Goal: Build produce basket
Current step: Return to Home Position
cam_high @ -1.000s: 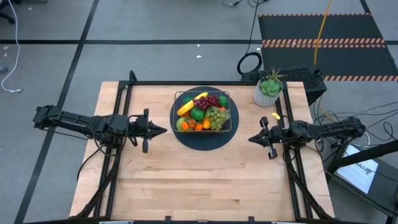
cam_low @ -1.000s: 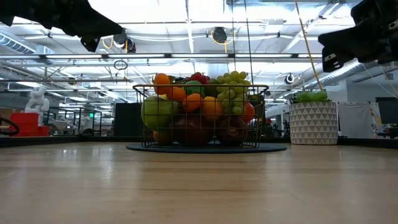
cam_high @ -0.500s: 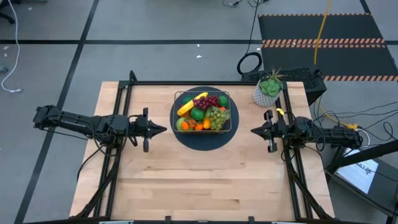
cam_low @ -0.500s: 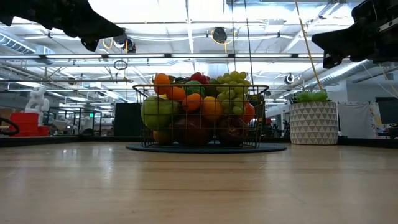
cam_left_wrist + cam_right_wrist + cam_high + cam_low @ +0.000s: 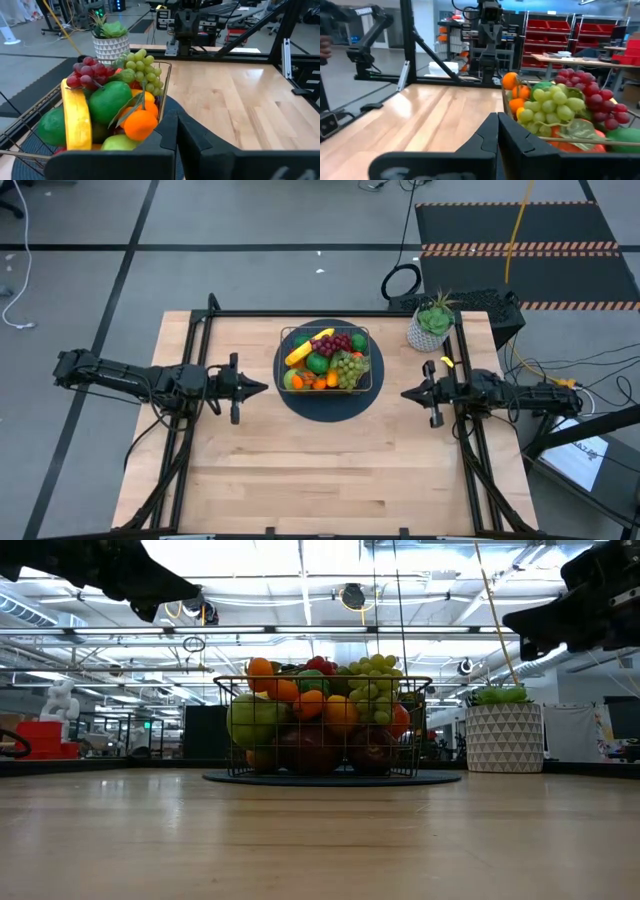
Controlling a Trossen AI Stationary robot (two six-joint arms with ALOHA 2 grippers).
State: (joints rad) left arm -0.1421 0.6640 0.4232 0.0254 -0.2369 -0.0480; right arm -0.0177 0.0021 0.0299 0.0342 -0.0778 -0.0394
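The wire basket [image 5: 327,331] stands on a round dark mat [image 5: 328,405] at the table's far middle. It is heaped with produce: a yellow banana [image 5: 77,120], green grapes [image 5: 547,107], red grapes [image 5: 592,92], oranges [image 5: 140,124] and green fruit [image 5: 107,100]. My left gripper [image 5: 264,389] hovers shut to the left of the mat, pointing at the basket. My right gripper [image 5: 405,393] hovers shut to the mat's right, also pointing at the basket. Neither holds anything.
A potted green plant in a white pot [image 5: 431,327] stands at the table's far right corner. Dark frame rails [image 5: 190,360] run along the table's left, right and far edges. Bare wood [image 5: 330,470] lies in front of the mat.
My right arm has shifted a little toward the far edge, its gripper staying shut. The basket and produce have not moved.
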